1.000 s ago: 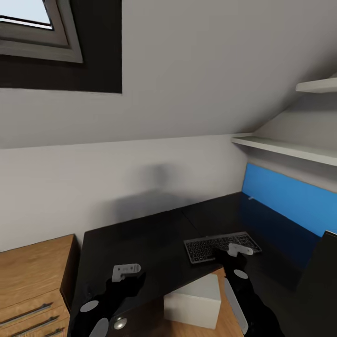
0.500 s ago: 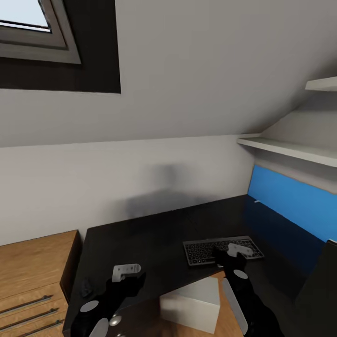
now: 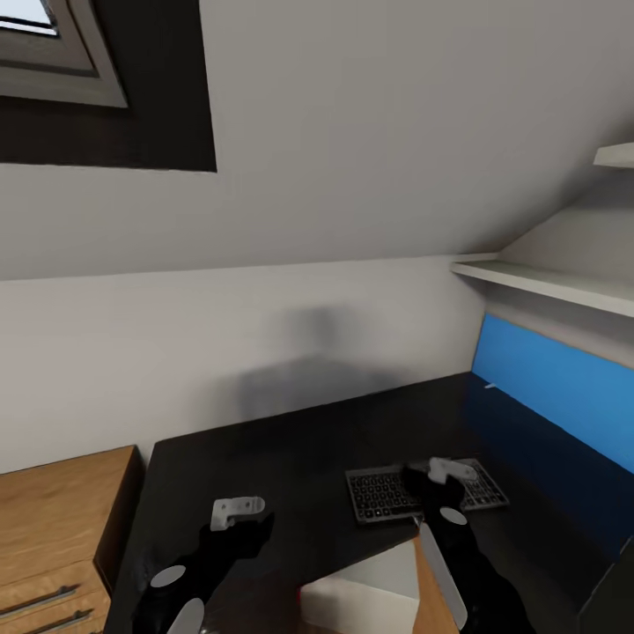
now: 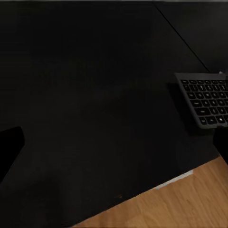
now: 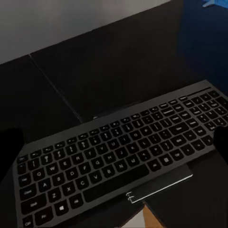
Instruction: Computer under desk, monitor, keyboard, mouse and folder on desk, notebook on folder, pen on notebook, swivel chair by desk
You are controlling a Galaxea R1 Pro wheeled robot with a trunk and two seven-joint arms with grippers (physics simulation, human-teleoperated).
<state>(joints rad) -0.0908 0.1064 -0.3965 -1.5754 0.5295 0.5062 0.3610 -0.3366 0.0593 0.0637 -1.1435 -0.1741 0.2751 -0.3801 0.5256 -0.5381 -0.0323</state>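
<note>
Presently, the whole head view has shifted vs. 1 s ago: skylight (image 3: 53,53) and wooden chest (image 3: 53,511) sit further toward the frame's left, and the blue back panel (image 3: 546,387) and shelf (image 3: 546,282) have slid right. Judged as camera/base motion, not objects moving.

Findings:
- Keyboard (image 3: 387,497) lies flat on the black worktop (image 3: 264,458), close to its front edge by the inner corner, keys up. Position relative to the worktop seam looks unchanged; no clear slide.
- R hand (image 3: 445,475) stays above the keyboard's right half. In the R wrist view its fingers (image 5: 9,147) stand wide apart w/ the keyboard (image 5: 118,152) seen between them. Contact w/ the keys: cannot tell.
- L hand (image 3: 238,511) hovers over bare worktop near the front edge, well apart from the keyboard. In the L wrist view its fingers (image 4: 9,142) are also spread, nothing held, and the keyboard's end (image 4: 204,102) shows off to one side.
- Computer (image 3: 370,599), a white box, sits on the floor below the worktop's front edge, partly tucked under.

Assessment: keyboard step looks done or near done, as it rests on the worktop w/ neither hand gripping it. Its spot next to the monitor can't be confirmed from these views. The view shift suggests the robot is repositioning, prob. toward the next item. Risk: R hand is low over the keyboard, so base motion could nudge it toward the edge.
</note>
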